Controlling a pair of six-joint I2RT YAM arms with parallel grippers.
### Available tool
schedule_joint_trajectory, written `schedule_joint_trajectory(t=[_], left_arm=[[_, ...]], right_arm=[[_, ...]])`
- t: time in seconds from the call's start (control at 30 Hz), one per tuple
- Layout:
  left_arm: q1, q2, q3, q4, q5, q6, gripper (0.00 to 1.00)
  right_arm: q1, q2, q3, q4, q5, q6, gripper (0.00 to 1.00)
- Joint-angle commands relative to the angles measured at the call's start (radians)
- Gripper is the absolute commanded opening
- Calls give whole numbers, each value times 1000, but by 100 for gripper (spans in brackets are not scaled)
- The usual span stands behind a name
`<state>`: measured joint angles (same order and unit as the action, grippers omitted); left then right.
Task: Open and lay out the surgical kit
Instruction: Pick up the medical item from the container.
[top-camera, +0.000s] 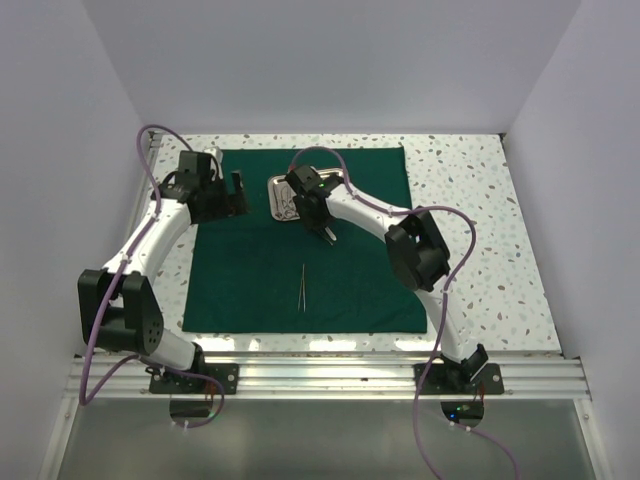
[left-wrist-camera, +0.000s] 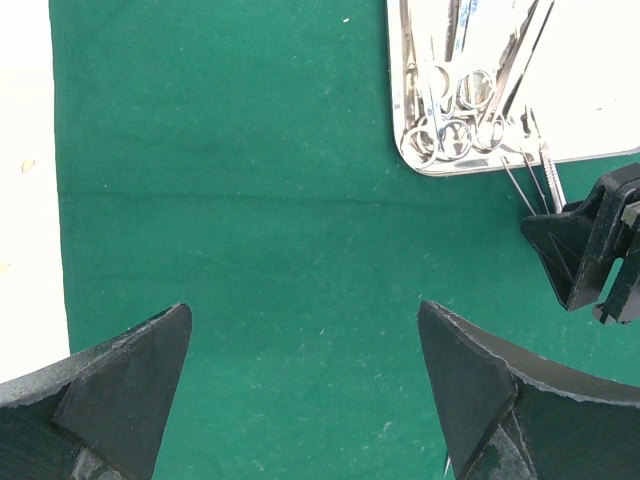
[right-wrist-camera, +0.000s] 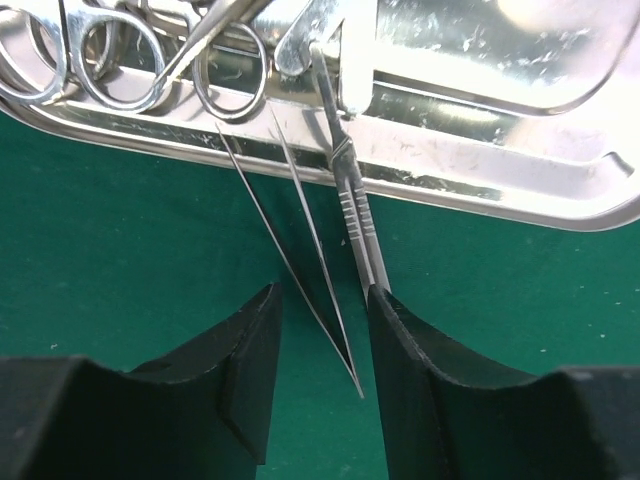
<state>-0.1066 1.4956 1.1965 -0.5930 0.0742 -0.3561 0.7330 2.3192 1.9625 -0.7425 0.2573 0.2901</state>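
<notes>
Bracketing the joined end of the thin tweezers (right-wrist-camera: 300, 240), the right pincer (right-wrist-camera: 322, 300) is narrowly spread and not yet pinching, and a ridged handle (right-wrist-camera: 350, 205) touches its right finger. Both pieces lean off the rim of the steel tray (right-wrist-camera: 480, 185), which holds ring-handled tools (right-wrist-camera: 230, 85), onto the green cloth (right-wrist-camera: 120, 220) spread on the counter (top-camera: 470, 200). They look light, stiff and slick, lying low on soft fabric, so pinch across the tweezer legs near the joined end. The left pincer (left-wrist-camera: 303, 310) hangs spread wide over bare cloth.
</notes>
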Motion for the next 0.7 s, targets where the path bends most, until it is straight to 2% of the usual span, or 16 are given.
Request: schedule_joint_trajectory(t=[0.0,0.13,0.2,0.27,0.53,0.57,0.63,0.67], left_arm=[[5,5,31,16,-5,11,99],[5,5,35,10,-8,16,99],[5,5,34,7,-8,16,99],[5,5,35,7,-7,16,99],[5,18,46,5,9,16,99],[5,18,45,5,12,14,99],[5,14,43,7,16,14,99],[5,12,40,9,21,14,99]], right_arm=[[2,-32,-13,12,-18,11,43],[3,-14,5,11,-20,14,38],[2,-1,15,8,-23,14,33],[3,6,26,6,-27,15,21],[3,-7,-7,5,-13,14,17],[3,-6,-8,2,-10,11,9],[3,-10,-4,-9,-1,9,0],[3,-17,-2,-11,2,7,0]])
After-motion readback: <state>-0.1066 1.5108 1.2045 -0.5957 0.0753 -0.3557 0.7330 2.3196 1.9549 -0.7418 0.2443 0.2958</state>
